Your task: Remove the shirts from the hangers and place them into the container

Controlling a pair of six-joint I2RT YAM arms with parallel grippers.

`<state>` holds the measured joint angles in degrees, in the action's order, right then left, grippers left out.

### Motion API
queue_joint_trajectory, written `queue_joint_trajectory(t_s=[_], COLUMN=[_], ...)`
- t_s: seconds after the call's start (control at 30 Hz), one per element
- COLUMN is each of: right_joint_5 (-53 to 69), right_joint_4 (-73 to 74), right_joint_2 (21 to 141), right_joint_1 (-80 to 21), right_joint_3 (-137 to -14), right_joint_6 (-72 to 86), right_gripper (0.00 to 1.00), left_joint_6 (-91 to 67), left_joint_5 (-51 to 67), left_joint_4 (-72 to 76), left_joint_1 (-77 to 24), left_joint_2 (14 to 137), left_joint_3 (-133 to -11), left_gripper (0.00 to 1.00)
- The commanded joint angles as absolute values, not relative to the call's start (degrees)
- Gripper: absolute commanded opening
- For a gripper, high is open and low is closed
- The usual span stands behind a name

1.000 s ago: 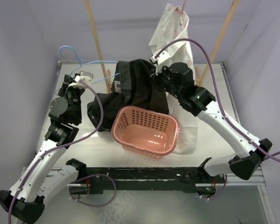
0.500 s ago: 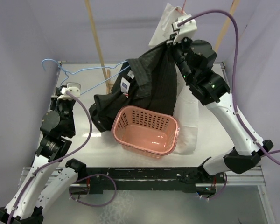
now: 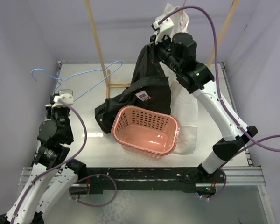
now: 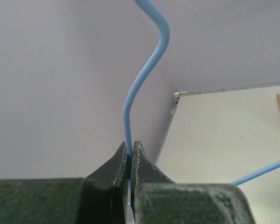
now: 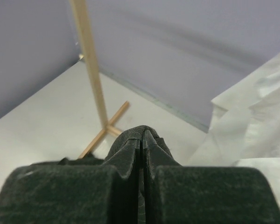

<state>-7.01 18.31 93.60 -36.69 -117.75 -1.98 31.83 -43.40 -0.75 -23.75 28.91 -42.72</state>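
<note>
Overhead view of a white desk (image 3: 84, 140) with two robot arms mounted at its near edge. At the left edge, the left pincer (image 4: 130, 150) was clamped shut on the thin wire of a light blue hanger (image 4: 127, 116). It pinched the wire just below the curved hook, as the wrist camera showed up close. The hanger was held in the air over the far left corner of the desk, its triangle reaching toward a wooden rack pole (image 3: 98, 42), and it stood apart from both shirts. The right arm was raised high over the far middle of the desk. The right pincer (image 5: 142, 138) was closed tight on a fold of the black shirt (image 3: 151, 79). From that grip the shirt hung down in a long dark drape, with a small white label showing on it. Its lower part was bunched on the desk against the far left side of the salmon-pink basket (image 3: 147, 120). The basket sat in the middle of the desk, nearer the near edge, slightly turned. The white shirt (image 3: 184, 112) hung at the far right, behind the right arm. Its top was high up near a second wooden pole (image 3: 221, 32), and its lower part rested on the desk just beside the right wall of the basket.
</note>
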Motion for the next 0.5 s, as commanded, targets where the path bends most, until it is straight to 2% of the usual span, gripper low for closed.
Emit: queue_joint_trajectory(t_s=[0.0,0.23,0.27,0.33,0.47], right_joint_5=[5.92,18.54,18.86,19.5,20.94], right_joint_4=[14.33,17.32,17.7,18.01,18.02], right_joint_2=[91.18,98.19,99.0,99.73,97.91], right_joint_1=[-36.62,-36.59,-36.61,-36.57,-36.57], right_joint_3=[-113.69,-113.95,-113.6,-112.17,-107.47], right_joint_6=[3.73,8.12,8.76,9.45,9.26], right_gripper=[0.0,0.0,0.06,0.25,0.35], left_joint_6=[30.65,30.24,30.3,30.41,30.26], left_joint_5=[-47.4,-47.34,-47.13,-46.79,-46.01], left_joint_4=[5.71,8.0,8.07,8.23,8.36], left_joint_1=[-23.51,-23.47,-23.51,-23.52,-23.47], left_joint_2=[25.68,23.26,23.18,22.81,22.38], left_joint_3=[-41.41,-40.08,-39.94,-39.74,-39.31], left_gripper=[0.0,0.0,0.0,0.0,0.0])
